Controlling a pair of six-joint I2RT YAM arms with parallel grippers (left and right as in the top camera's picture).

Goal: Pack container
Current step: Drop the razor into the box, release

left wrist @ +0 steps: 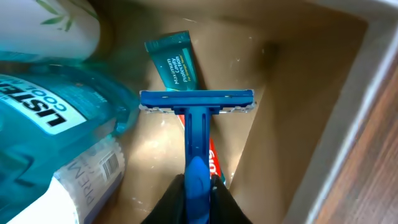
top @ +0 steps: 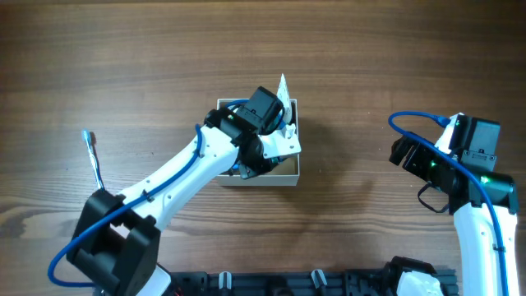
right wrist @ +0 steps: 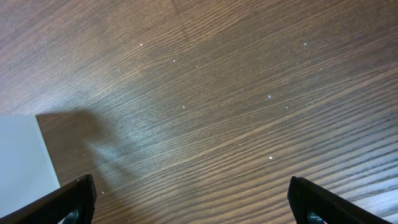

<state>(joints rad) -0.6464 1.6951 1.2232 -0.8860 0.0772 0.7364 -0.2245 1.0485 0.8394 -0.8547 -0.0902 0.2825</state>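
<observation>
The left pincer [left wrist: 198, 198], clenched on the blue razor [left wrist: 198, 130] inside the container [left wrist: 346, 99], may jam it against the teal tube [left wrist: 174, 59] there if lowered carelessly.

razor [left wrist: 198, 143]: glossy blue plastic | container [left wrist: 298, 118]: matt tan cardbd | table [right wrist: 249, 93]: wood grain

left wrist view: "lister" is read in large dark capitals, with "cool" in smaller letters beside it, on the label of the translucent blue bottle [left wrist: 56, 118] lying in the container [left wrist: 323, 93]. "prem" is read in grey capitals next to a barcode [left wrist: 109, 164] on the white bottle [left wrist: 74, 196]. several lines of white lettering are noted on the teal tube [left wrist: 174, 62], too blurred to transcribe. white characters on a red strip [left wrist: 212, 163] under the blue razor [left wrist: 196, 102] are not resolved. nothing legible is recorded in the overhead or right wrist views.
</observation>
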